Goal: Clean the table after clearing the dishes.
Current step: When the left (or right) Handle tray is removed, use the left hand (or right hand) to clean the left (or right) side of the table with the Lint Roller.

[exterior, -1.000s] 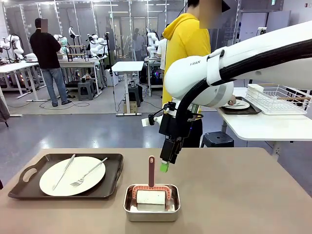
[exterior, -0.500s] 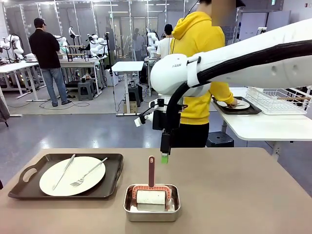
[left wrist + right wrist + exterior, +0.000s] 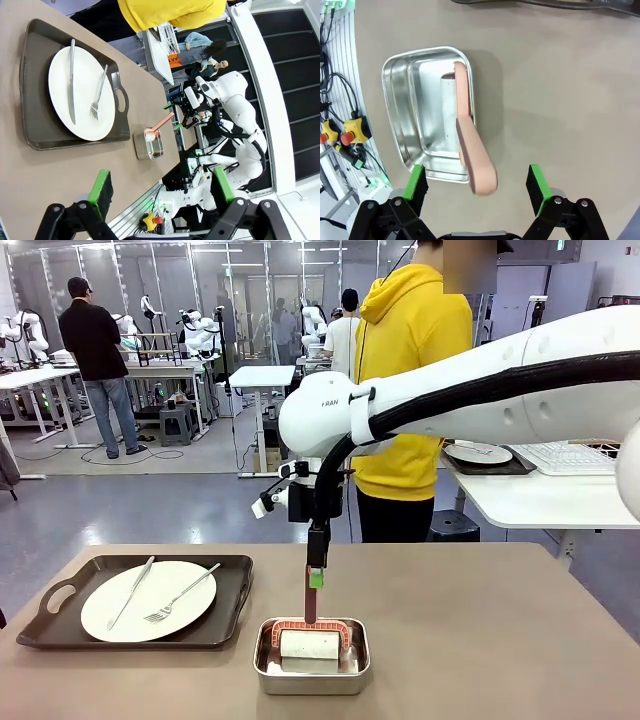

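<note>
Right hand (image 3: 315,578), spread wide, straddles the roller handle (image 3: 310,600) by the bench's (image 3: 480,620) near edge; plate (image 3: 148,600) lies well left

Far-right plate (image 3: 478,452) was half tucked behind the right arm (image 3: 480,380), the pink roller handle (image 3: 310,606) had its tip hidden behind the right gripper (image 3: 316,578), and the near tray (image 3: 545,2) sat fully inside the frame.

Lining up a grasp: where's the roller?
Front view, centre: roller in the pan, right of the tray, handle pointing up into the open right end effector.
</note>
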`<action>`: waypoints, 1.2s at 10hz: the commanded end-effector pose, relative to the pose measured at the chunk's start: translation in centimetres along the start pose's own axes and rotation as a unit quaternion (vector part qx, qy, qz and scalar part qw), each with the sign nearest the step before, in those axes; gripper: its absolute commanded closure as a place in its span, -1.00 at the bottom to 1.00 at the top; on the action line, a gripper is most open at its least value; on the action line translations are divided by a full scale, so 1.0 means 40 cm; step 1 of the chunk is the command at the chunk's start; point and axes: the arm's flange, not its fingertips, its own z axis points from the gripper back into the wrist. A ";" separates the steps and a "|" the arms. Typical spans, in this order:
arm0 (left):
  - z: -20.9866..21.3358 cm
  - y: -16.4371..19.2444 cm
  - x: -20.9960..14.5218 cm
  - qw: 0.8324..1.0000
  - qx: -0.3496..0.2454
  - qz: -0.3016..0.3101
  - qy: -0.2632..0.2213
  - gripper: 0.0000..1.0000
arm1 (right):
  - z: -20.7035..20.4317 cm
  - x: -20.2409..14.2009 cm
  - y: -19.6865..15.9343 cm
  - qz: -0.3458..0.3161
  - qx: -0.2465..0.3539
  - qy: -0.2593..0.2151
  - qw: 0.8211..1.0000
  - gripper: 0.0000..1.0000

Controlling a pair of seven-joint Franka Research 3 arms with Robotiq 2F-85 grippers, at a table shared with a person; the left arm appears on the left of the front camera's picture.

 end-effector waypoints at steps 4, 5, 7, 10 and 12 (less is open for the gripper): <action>0.007 -0.004 -0.001 1.000 -0.001 -0.004 -0.001 -1.00 | -0.033 0.061 0.003 -0.004 0.004 0.013 1.000 -1.00; 0.007 -0.004 -0.001 1.000 -0.001 -0.004 -0.001 -1.00 | -0.042 0.065 0.004 -0.009 0.006 0.016 1.000 -1.00; 0.007 -0.004 -0.001 1.000 -0.001 -0.004 -0.001 -1.00 | -0.056 0.066 0.011 -0.018 0.005 0.022 1.000 -1.00; 0.007 -0.004 -0.001 1.000 -0.001 -0.004 -0.001 -1.00 | -0.057 0.073 0.014 -0.019 0.005 0.029 0.999 -0.93; 0.007 -0.004 -0.001 1.000 -0.001 -0.004 -0.001 -1.00 | -0.049 0.062 0.013 -0.024 0.003 0.030 0.999 -0.54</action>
